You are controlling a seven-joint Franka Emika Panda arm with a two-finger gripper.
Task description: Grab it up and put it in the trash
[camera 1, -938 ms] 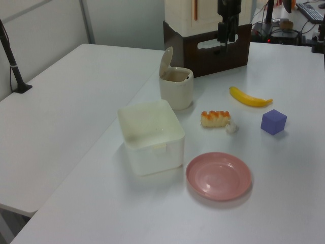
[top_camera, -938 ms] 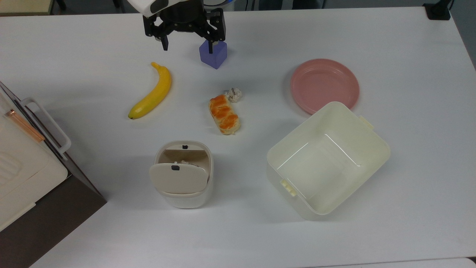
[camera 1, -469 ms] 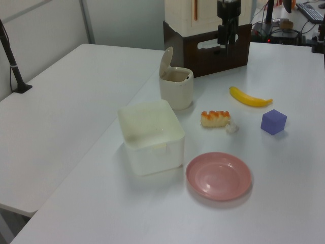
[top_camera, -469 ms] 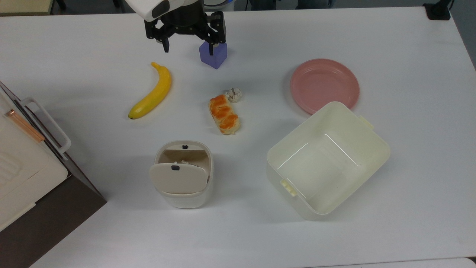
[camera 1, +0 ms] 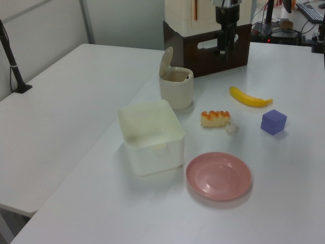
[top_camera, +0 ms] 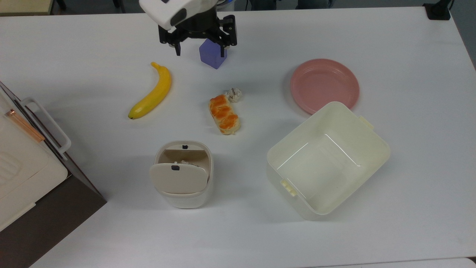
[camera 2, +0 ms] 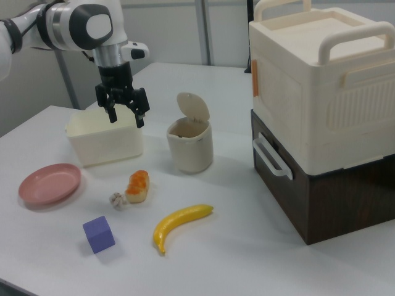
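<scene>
Paper wad [top_camera: 234, 94] touches the bread [top_camera: 224, 114]; the pincer [top_camera: 201, 51], fingers apart, hangs above them both.

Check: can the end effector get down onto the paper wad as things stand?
Probably yes. The end effector hangs open above the table, and the paper wad lies uncovered. The bread sits right beside it, so finger room on that side looks tight.

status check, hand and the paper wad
Hand open, empty, up in the air. Wad on table, touching bread. Bin flap tilted open.
</scene>
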